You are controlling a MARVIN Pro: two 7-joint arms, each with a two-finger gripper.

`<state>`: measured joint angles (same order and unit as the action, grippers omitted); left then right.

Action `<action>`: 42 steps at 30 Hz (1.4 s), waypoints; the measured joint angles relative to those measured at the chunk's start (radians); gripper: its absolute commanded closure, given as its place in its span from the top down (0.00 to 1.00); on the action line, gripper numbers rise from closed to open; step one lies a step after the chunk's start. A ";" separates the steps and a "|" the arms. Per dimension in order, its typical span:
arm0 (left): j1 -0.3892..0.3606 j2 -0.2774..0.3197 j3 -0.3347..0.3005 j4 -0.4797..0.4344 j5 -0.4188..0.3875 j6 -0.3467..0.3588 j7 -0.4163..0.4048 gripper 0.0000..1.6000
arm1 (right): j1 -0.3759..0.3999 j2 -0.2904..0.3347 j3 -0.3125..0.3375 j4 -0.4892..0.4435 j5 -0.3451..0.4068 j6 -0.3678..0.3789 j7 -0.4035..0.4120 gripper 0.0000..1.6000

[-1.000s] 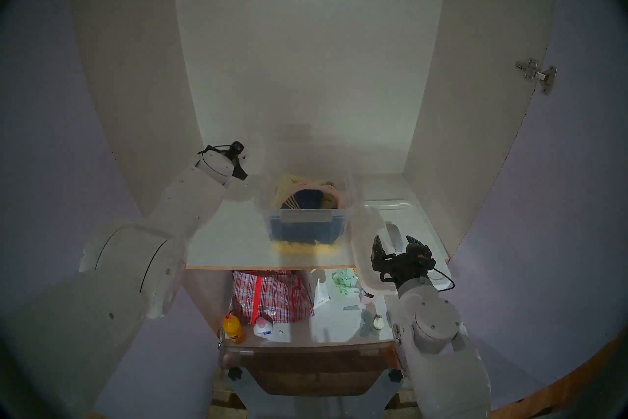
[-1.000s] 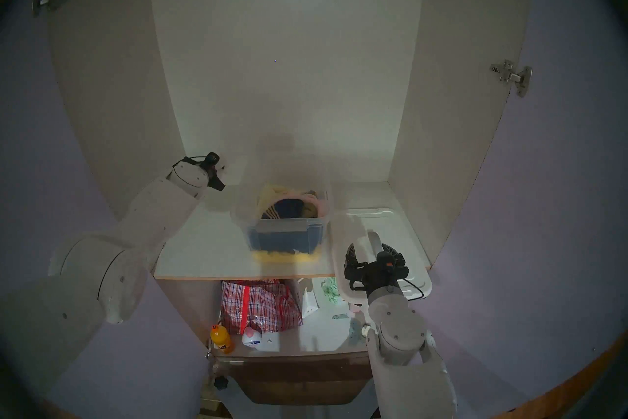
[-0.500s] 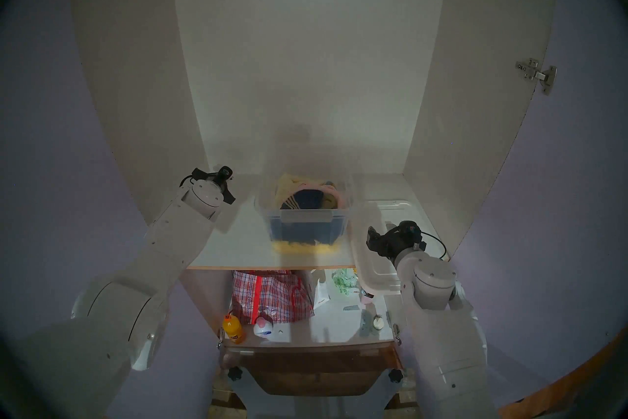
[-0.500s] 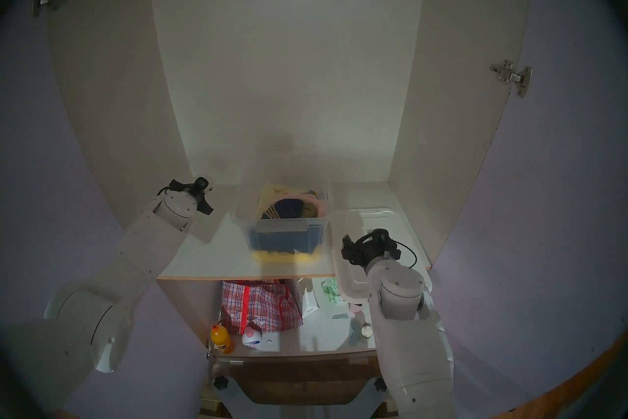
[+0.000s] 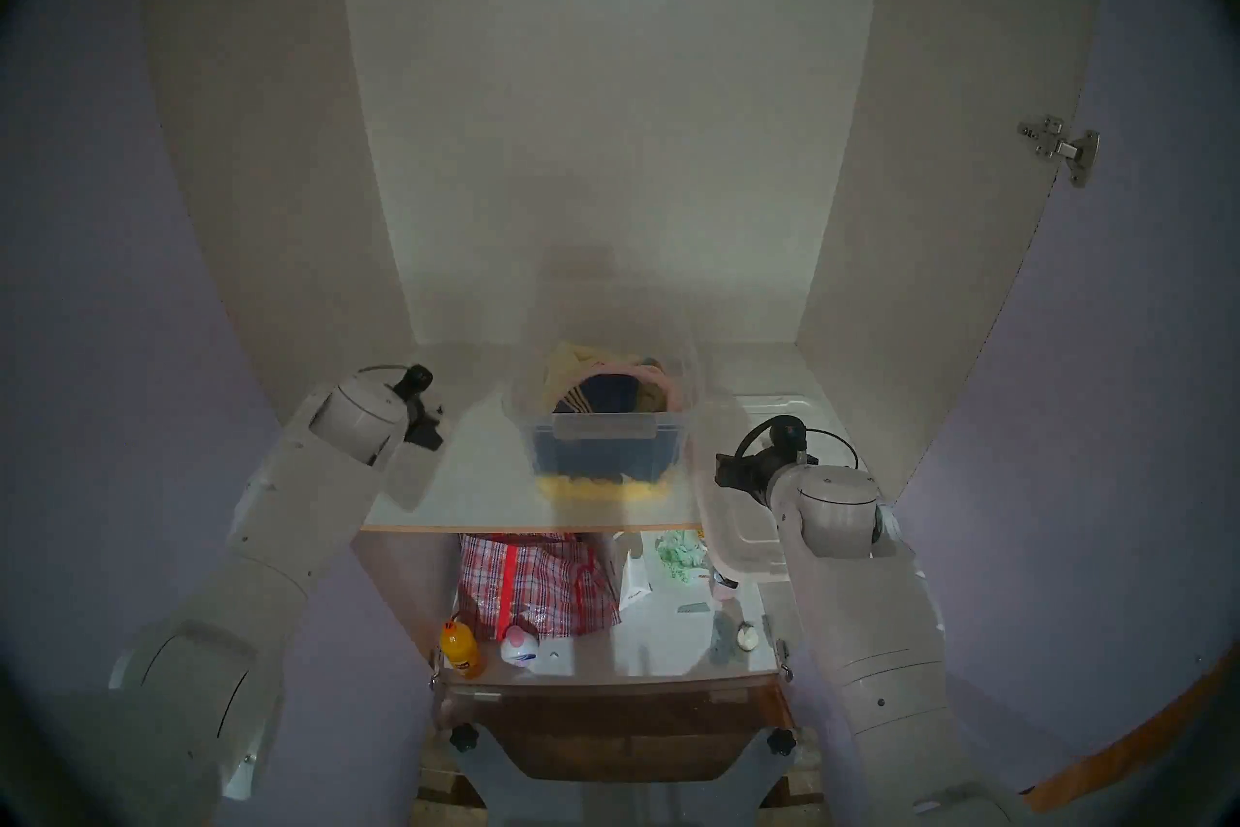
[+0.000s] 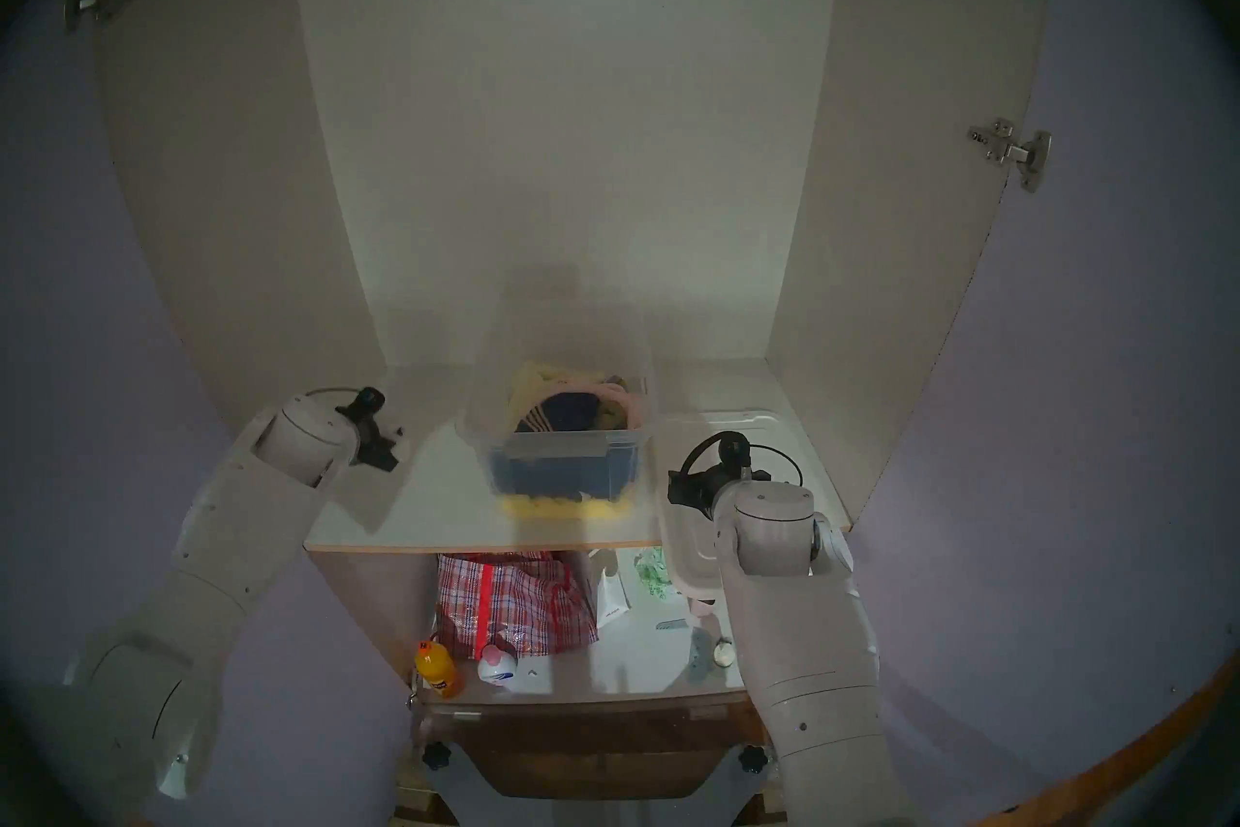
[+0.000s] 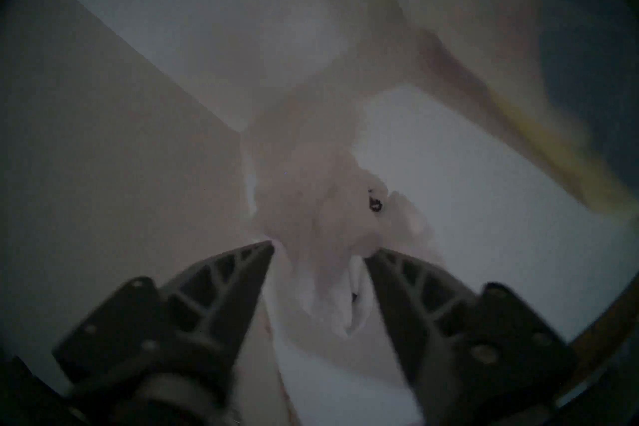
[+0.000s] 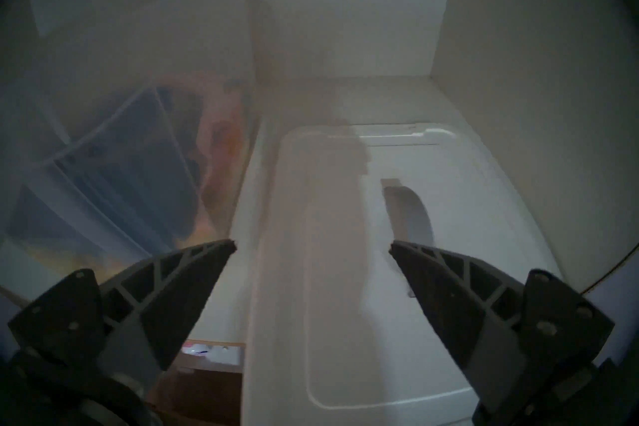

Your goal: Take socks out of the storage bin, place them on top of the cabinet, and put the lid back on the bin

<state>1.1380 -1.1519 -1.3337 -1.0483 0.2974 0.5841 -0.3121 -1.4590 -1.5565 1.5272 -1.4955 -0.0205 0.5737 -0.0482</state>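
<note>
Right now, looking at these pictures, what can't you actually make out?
- Left gripper: in both head views its own wrist hides the fingers; the blurred left wrist view leaves unclear whether they still touch the white socks.
- Lid: its grey handle is covered by the right arm in the head views.
- Storage bin: the lower cloth layers blur through the clear walls.
- Right gripper: seen open only from its wrist.

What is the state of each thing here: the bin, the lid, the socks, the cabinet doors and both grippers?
storage bin: open, cloths inside, on the shelf.
lid: off, flat on the shelf beside the bin, overhanging the front edge.
socks: out of the bin, between the left fingers.
cabinet: doors open.
left gripper: opening around the socks.
right gripper: open, empty, over the lid.
</note>
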 measured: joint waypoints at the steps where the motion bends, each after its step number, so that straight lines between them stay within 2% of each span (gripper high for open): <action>1: -0.003 -0.007 0.017 0.049 0.002 -0.011 0.009 0.75 | 0.001 -0.001 0.001 0.012 -0.004 -0.005 -0.018 1.00; 3: -0.019 -0.031 0.045 0.139 0.019 -0.024 0.045 0.77 | 0.006 0.002 0.001 0.041 -0.012 -0.020 -0.033 1.00; 4: -0.036 -0.046 0.053 0.186 0.017 -0.032 0.056 1.00 | 0.008 0.002 0.003 0.052 -0.012 -0.020 -0.035 1.00; 10: -0.130 -0.080 0.037 0.319 0.011 -0.095 0.102 1.00 | 0.021 0.013 0.012 0.092 -0.021 -0.031 -0.052 1.00; 15: -0.156 -0.095 0.024 0.328 0.003 -0.230 0.138 1.00 | 0.031 0.017 0.021 0.119 -0.032 -0.062 -0.073 1.00; 17: -0.161 -0.102 0.018 0.340 0.000 -0.303 0.155 1.00 | 0.031 0.020 0.023 0.130 -0.038 -0.084 -0.085 1.00; 19: -0.166 -0.107 0.015 0.350 -0.001 -0.321 0.166 1.00 | 0.035 0.021 0.024 0.143 -0.043 -0.103 -0.096 1.00; 29: -0.173 -0.117 0.012 0.383 -0.003 -0.325 0.193 1.00 | 0.073 0.021 0.039 0.284 -0.056 -0.253 -0.147 1.00; 36: -0.175 -0.119 0.012 0.391 -0.004 -0.325 0.199 1.00 | 0.109 0.009 0.053 0.338 -0.057 -0.313 -0.183 1.00; 42: -0.178 -0.120 0.012 0.396 -0.005 -0.325 0.201 1.00 | 0.141 0.000 0.056 0.422 -0.054 -0.373 -0.186 1.00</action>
<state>0.9599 -1.2721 -1.3215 -0.6526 0.2923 0.2588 -0.1109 -1.3180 -1.5564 1.5835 -1.0736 -0.0747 0.2007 -0.2344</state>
